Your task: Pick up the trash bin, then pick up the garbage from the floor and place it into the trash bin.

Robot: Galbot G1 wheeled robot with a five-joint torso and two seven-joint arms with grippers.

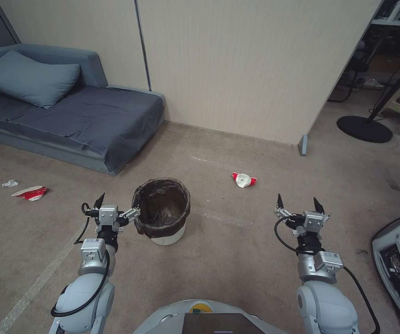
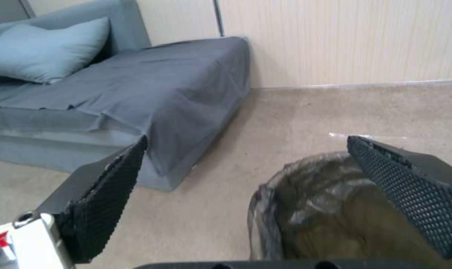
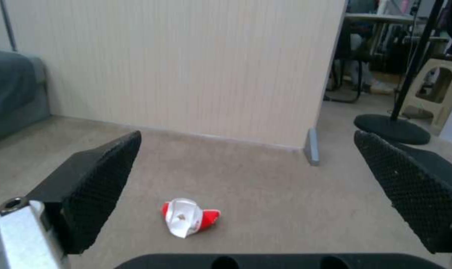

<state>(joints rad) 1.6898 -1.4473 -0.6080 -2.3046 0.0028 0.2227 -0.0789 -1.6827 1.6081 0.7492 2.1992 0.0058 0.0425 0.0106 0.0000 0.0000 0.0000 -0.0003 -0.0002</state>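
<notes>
The trash bin (image 1: 161,214) stands upright on the carpet just left of the middle of the head view, its long axis vertical and its round mouth opening upward; it is a small white bucket shape, narrower at the base, lined with a dark brown-black translucent bag (image 2: 330,209) that folds over the rim and crinkles inside. The left gripper (image 1: 114,207) sits just beside the bin's left rim, fingers spread wide and holding nothing; in the left wrist view one finger (image 2: 415,190) lies over the bag's edge, though contact cannot be told. A red-and-white snack packet (image 1: 244,179) lies flat on the floor to the upper right of the bin, crumpled, white face up; the right gripper (image 1: 300,207) hovers below and right of it, wide open and empty. Another red-and-white packet (image 1: 30,192) and a white scrap (image 1: 9,183) lie at the left edge; a grey sofa (image 1: 70,120) with a cushion (image 1: 28,79) fills the upper left.
</notes>
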